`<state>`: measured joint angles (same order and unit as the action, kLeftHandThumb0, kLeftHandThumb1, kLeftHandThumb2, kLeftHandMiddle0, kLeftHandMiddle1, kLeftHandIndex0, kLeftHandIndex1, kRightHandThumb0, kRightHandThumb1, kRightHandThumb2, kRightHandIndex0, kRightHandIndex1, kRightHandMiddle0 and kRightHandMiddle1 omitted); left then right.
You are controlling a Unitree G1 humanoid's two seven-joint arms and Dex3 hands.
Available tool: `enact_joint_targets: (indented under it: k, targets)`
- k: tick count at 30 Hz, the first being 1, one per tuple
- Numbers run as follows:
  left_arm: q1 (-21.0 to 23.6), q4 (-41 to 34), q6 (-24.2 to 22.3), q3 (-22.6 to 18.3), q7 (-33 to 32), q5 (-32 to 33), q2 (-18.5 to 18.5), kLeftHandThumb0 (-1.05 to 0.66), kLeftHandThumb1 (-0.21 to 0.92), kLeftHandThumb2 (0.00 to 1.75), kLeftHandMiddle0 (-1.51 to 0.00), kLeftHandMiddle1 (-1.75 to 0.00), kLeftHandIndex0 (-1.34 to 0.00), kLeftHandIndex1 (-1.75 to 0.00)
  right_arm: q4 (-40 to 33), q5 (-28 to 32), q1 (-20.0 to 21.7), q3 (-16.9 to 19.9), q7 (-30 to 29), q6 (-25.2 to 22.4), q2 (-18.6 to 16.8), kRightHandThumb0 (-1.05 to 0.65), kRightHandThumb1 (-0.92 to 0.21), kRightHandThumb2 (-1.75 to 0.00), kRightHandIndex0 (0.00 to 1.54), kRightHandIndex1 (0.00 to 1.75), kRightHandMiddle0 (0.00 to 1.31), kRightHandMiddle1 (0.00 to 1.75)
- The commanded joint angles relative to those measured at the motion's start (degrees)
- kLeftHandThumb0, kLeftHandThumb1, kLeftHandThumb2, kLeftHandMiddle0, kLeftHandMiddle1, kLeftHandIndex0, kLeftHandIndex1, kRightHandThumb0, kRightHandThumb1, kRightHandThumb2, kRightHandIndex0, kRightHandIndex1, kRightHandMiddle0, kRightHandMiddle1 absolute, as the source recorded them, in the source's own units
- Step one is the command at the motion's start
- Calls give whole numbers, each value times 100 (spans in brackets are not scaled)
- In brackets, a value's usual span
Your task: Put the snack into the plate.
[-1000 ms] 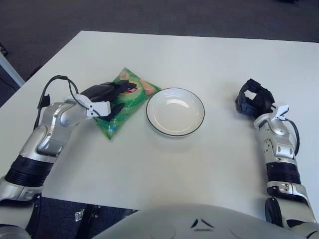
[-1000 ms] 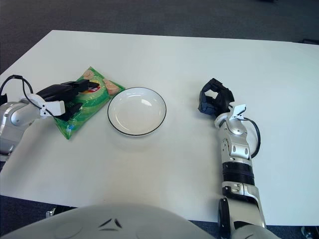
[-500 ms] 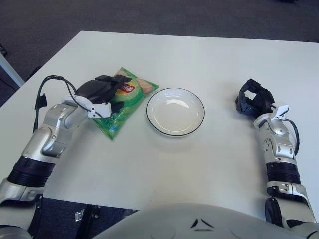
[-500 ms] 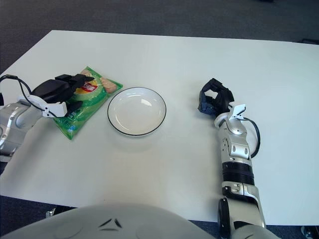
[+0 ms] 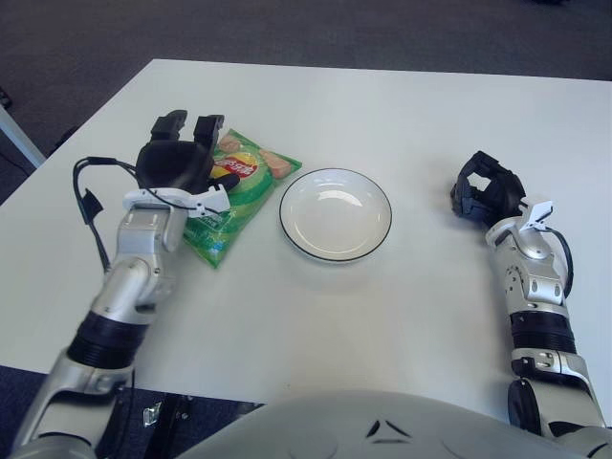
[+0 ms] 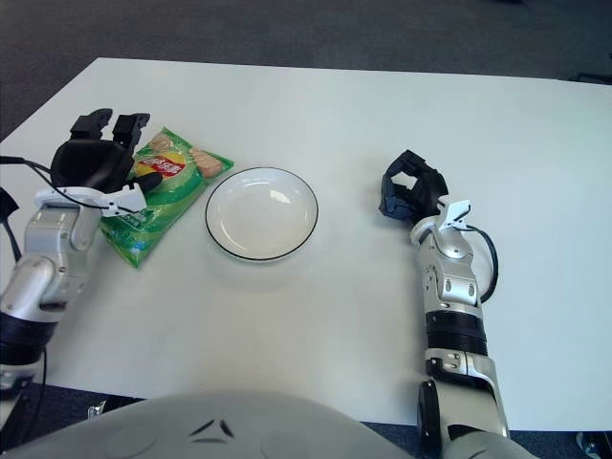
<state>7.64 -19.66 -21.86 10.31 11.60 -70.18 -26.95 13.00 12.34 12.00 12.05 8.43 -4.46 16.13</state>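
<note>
- One white table (image 5: 316, 316) carries everything: a snack bag, a plate, and a robot hand showing at each side.
- Next in size, the plate (image 5: 336, 214) sits near the table's middle, white with a dark rim, and holds nothing.
- Green and crinkled, the snack bag (image 5: 232, 194) lies flat on the table just left of the plate, apart from its rim, not yet grasped.
- At the bag's left edge, the left hand (image 5: 175, 165) has its fingers spread and pointing away from the robot; it holds nothing.
- To grasp well, I judge it should close across the bag's middle, lift it clear of the rim, then release over the plate's centre.
- Well right of the plate, the right hand (image 5: 485, 190) shows idle, fingers curled on nothing.
</note>
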Motion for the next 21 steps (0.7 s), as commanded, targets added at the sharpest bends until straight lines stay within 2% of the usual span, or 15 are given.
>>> enact_joint_targets:
  k: [1, 5, 10, 21]
  targets:
    - [-206, -227, -484, 281, 504, -654, 444, -101, 92, 85, -1, -17, 0, -43, 291, -68, -435, -120, 24, -449, -154, -47, -36, -127, 128, 175, 58, 175]
    - [-108, -178, -738, 301, 936, -998, 701, -104, 92, 86, 0, -5, 0, -31, 288, -75, -425, -140, 42, -451, -154, -47, -35, -127, 128, 175, 59, 175]
    - [42, -96, -953, 281, 1342, -1177, 1014, -105, 92, 91, 0, -1, 0, -24, 298, -87, -415, -169, 56, -446, -157, -47, -35, -128, 128, 175, 59, 175]
    - [91, -190, -1219, 307, 1754, -1200, 1527, -105, 92, 96, 0, 0, 0, -24, 289, -59, -423, -145, 55, -405, -191, -47, -34, -128, 129, 175, 59, 175]
